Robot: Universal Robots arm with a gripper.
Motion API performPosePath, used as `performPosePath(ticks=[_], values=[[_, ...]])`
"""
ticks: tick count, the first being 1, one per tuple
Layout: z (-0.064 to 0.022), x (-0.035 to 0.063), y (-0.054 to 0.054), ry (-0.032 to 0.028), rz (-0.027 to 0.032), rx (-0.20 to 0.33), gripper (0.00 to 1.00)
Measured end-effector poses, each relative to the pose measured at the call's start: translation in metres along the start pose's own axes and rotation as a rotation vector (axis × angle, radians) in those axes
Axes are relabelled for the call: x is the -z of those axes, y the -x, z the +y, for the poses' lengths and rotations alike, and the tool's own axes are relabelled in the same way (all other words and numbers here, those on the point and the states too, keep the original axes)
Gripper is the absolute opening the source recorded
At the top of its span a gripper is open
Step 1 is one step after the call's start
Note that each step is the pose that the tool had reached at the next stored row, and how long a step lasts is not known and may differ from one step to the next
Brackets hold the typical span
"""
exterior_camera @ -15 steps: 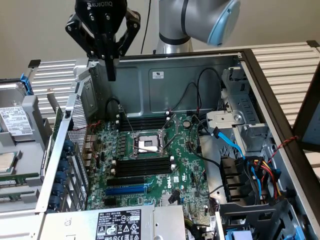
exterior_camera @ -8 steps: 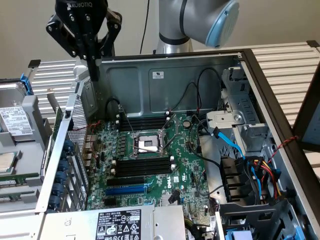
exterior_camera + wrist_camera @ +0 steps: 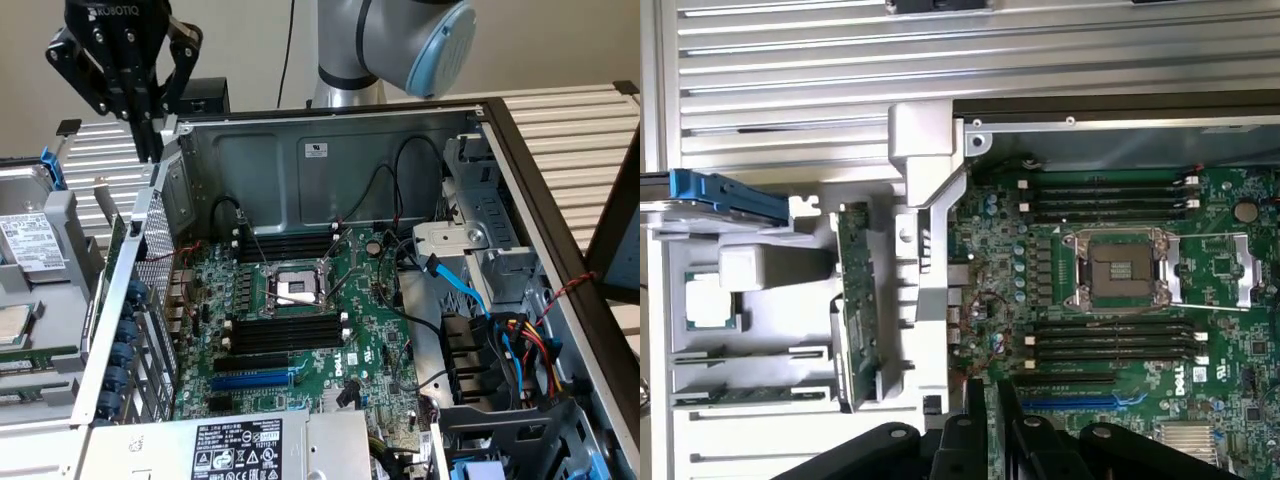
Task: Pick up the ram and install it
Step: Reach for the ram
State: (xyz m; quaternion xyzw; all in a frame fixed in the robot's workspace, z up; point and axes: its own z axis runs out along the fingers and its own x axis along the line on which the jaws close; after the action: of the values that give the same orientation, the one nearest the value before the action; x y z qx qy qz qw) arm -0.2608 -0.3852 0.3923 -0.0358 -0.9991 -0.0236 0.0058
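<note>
By the case [image 3: 250, 160] edge, one hand [image 3: 150, 152], grip impossible to tell, hangs near one ram [image 3: 854, 300].

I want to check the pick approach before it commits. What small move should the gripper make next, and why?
Probably a short sideways shift toward the exterior view's left, at its present height. The gripper hangs above the case's rear wall. The ram stands on edge in the grey holder just outside that wall, so the gripper does not look lined up over the ram.

End effector [image 3: 148, 145] cropped at frame edge; arm [image 3: 400, 40] too; power-supply label [image 3: 238, 447] print too small.
</note>
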Motion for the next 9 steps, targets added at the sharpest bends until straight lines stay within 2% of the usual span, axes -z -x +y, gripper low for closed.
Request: performPosePath(ticks=[3, 4, 9], values=[[0.0014, -0.0006, -0.013, -0.0003, 0.0044, 0.000, 0.21], [0.0014, -0.0008, -0.018, -0.0004, 0.0060, 0.000, 0.27], [0.0004, -0.0013, -0.041, -0.0003, 0.0165, -0.001, 0.27]])
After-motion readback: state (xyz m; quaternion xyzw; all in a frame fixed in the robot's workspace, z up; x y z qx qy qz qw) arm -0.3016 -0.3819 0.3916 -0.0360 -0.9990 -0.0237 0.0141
